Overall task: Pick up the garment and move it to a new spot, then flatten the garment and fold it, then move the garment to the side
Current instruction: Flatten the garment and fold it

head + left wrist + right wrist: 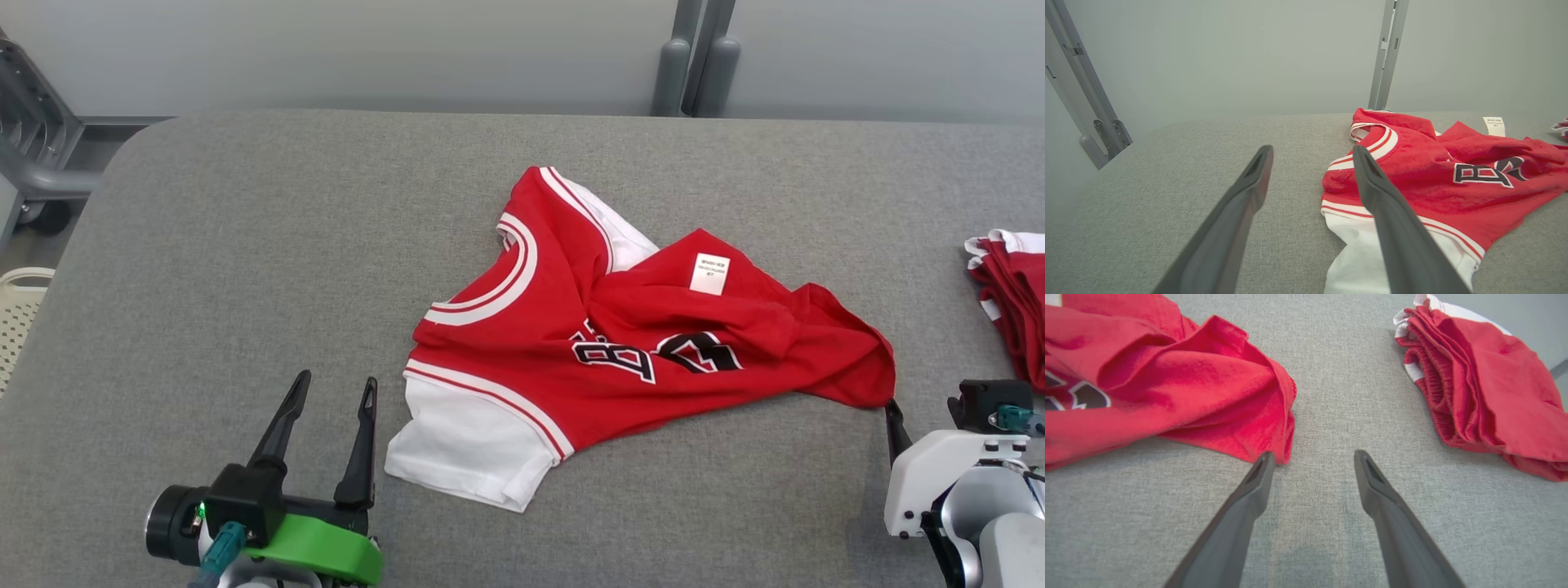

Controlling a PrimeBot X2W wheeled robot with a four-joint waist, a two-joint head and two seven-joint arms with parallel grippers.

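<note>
The red jersey [637, 327] with white sleeves lies rumpled near the middle of the grey table [245, 245], its neckline toward the left and a white label [709, 273] turned up. The right gripper [1314, 455] stands spread and holds nothing, one fingertip just beside the jersey's right hem corner. The left gripper [337, 380], near the front edge, is also spread and empty, just beside the white sleeve. A stack of folded red garments [1012, 302] sits at the right edge.

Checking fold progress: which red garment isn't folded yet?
The centre jersey, crumpled, with black lettering and a white tag showing. The other garment, at the right edge, is folded.
</note>
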